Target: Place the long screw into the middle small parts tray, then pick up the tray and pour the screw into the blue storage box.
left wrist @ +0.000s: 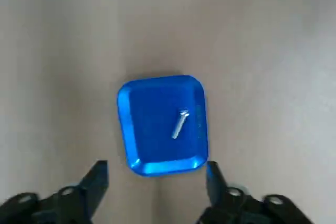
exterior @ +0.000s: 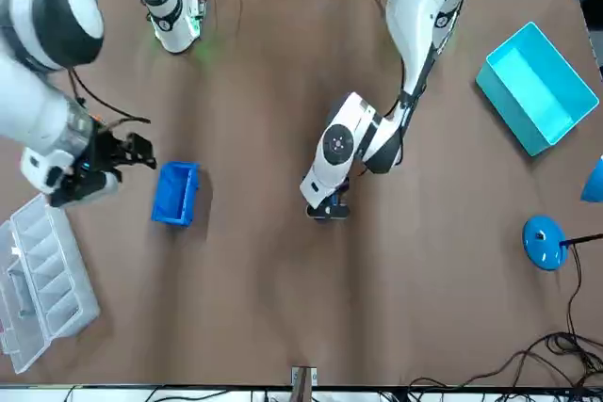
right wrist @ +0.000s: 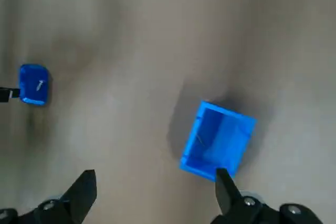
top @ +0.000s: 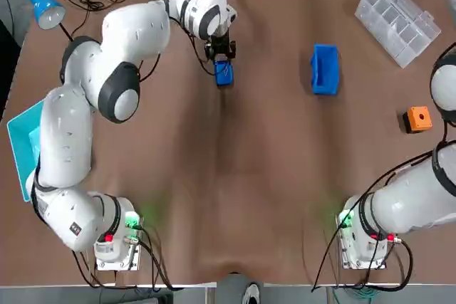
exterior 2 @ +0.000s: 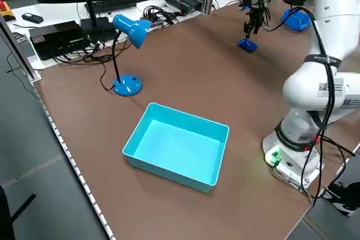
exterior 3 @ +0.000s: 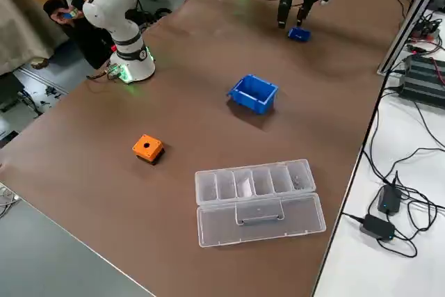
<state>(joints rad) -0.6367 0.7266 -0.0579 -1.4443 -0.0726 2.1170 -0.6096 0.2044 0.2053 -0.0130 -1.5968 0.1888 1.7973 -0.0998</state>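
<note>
Small tray (top: 224, 76) partly under left claw (top: 221, 58)

One tray (left wrist: 146, 129), one screw (left wrist: 180, 124), one box (top: 315, 69)

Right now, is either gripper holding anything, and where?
Nothing held: left gripper open above the small tray, right gripper open too.

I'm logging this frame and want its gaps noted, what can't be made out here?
Top view: the screw is too small to see in the small parts tray, its far end under the open left pincer.
Front view: the left arm's wrist hides nearly all of that tray.
Top view: only part of the right pincer shows, at the top edge.
Right side view: the clear organizer's contents are too small to tell.
</note>
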